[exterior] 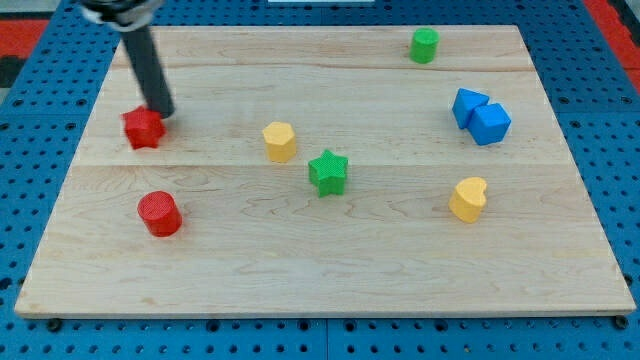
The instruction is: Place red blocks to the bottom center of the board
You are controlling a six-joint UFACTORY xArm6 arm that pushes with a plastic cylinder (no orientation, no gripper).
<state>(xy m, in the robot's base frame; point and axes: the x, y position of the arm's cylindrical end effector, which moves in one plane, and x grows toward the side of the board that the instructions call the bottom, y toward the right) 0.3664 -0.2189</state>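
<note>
Eight blocks are counted on the wooden board — two red, two yellow, two green and two blue. The red pair is made up of a red star and a red cylinder; the yellow pair, of a yellow hexagonal block and a yellow heart. A green star and a green cylinder are seen, along with two blue blocks — and one dark rod, ending in my tip.

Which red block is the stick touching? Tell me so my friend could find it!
Look at the wooden board and go to its side at the view's left, where two red blocks sit. The red star block is the upper one, right under my tip, which sits at its upper right edge. The red cylinder below it is round and stands alone.
</note>
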